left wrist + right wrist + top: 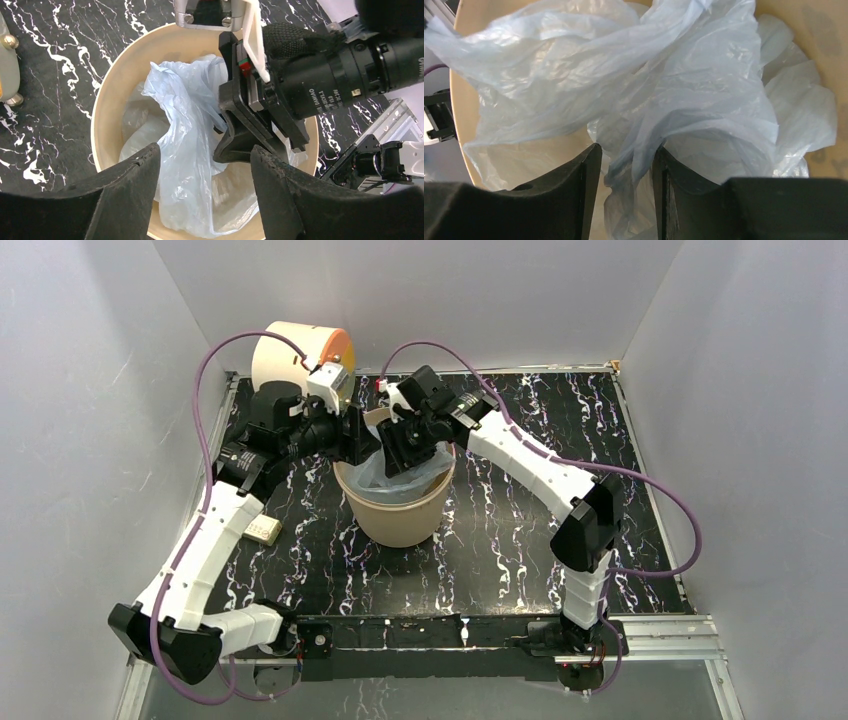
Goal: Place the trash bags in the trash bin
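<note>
The trash bin (395, 515), a round tan bucket, stands mid-table with the pale blue trash bag (375, 472) bunched inside it. Both grippers hang over its mouth. My left gripper (205, 149) is open, its fingers wide apart above the bag (185, 150) and touching nothing. My right gripper (626, 150) reaches into the bin from the other side. Its jaws stand apart with a hanging fold of the bag (704, 90) between them. The fold brushes the right-hand finger and leaves a gap at the left-hand one. The bin's floor is hidden by plastic.
A cream drum with an orange face (290, 355) stands at the back left, behind the left arm. A small white box (262, 531) lies on the black marbled table beside the left forearm. White walls close in three sides.
</note>
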`<state>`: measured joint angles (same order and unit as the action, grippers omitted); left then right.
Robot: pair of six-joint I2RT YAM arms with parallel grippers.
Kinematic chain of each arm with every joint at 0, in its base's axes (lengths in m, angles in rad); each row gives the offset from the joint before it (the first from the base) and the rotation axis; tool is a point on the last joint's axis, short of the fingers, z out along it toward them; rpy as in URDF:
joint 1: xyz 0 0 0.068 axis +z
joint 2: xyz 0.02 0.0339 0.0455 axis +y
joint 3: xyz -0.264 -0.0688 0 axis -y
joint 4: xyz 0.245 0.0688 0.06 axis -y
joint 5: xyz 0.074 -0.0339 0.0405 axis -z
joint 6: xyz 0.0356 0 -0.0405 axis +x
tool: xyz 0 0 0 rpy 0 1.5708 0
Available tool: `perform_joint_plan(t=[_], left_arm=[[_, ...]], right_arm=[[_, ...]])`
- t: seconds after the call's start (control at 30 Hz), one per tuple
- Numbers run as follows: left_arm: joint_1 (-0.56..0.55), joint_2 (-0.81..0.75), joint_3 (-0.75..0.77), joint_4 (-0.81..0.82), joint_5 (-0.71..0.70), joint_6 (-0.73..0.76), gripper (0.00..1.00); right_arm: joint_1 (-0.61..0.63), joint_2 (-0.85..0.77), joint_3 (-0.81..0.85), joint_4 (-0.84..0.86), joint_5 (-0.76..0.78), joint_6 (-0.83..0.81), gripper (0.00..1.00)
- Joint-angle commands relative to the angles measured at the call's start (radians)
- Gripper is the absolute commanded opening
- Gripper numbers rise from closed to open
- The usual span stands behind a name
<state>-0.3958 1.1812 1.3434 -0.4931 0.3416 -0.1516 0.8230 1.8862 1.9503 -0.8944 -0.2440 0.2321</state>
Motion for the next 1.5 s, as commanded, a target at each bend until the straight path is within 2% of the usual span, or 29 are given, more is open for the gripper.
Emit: perform_joint_plan(t=[0.0, 0.1, 0.23, 0.47, 0.57, 0.77, 0.83, 0.87, 0.93, 1.0, 1.17, 1.27, 1.33, 1.47], left_arm=[[0.002, -0.001, 0.0, -0.046, -0.029, 0.014, 0.66], [0.012, 0.019, 0.008, -0.073, -0.063, 0.036, 0.67], [0.025, 0.067, 0.022, -0.077, -0.027, 0.037, 0.67], [0.029, 0.133, 0.027, -0.033, 0.042, 0.045, 0.61], [0.031, 0.157, 0.054, -0.027, 0.054, 0.054, 0.66], [0.035, 0.184, 0.078, -0.012, 0.146, 0.066, 0.67], [0.037, 0.196, 0.082, -0.009, 0.171, 0.069, 0.63], [0.038, 0.2, 0.081, -0.008, 0.175, 0.067, 0.58], [0.04, 0.199, 0.079, -0.006, 0.185, 0.069, 0.37], [0.041, 0.175, 0.062, 0.022, 0.172, 0.054, 0.23], [0.043, 0.051, -0.051, 0.145, 0.086, -0.005, 0.01], [0.043, -0.051, -0.153, 0.201, 0.011, -0.053, 0.0], [0.044, -0.13, -0.23, 0.225, -0.064, -0.081, 0.0], [0.044, -0.301, -0.365, 0.278, -0.145, -0.149, 0.0]], right_arm=[[0.005, -0.023, 0.014, 0.068, 0.051, -0.012, 0.48], [0.007, 0.002, 0.022, 0.032, 0.07, -0.013, 0.4], [0.006, -0.041, -0.099, 0.12, 0.077, -0.016, 0.31], [0.006, -0.056, -0.19, 0.215, 0.083, 0.003, 0.3], [0.006, -0.091, -0.219, 0.261, 0.068, 0.003, 0.28], [0.002, -0.189, -0.328, 0.387, 0.031, 0.003, 0.27], [-0.003, -0.228, -0.361, 0.431, 0.026, 0.021, 0.26], [-0.008, -0.251, -0.372, 0.447, 0.026, 0.033, 0.25], [-0.021, -0.283, -0.39, 0.468, 0.034, 0.059, 0.25], [-0.039, -0.31, -0.406, 0.483, 0.032, 0.078, 0.25], [-0.073, -0.349, -0.446, 0.493, 0.029, 0.128, 0.31], [-0.086, -0.362, -0.477, 0.516, 0.021, 0.17, 0.32], [-0.098, -0.364, -0.485, 0.523, 0.028, 0.207, 0.4], [-0.116, -0.358, -0.489, 0.553, -0.053, 0.232, 0.46]])
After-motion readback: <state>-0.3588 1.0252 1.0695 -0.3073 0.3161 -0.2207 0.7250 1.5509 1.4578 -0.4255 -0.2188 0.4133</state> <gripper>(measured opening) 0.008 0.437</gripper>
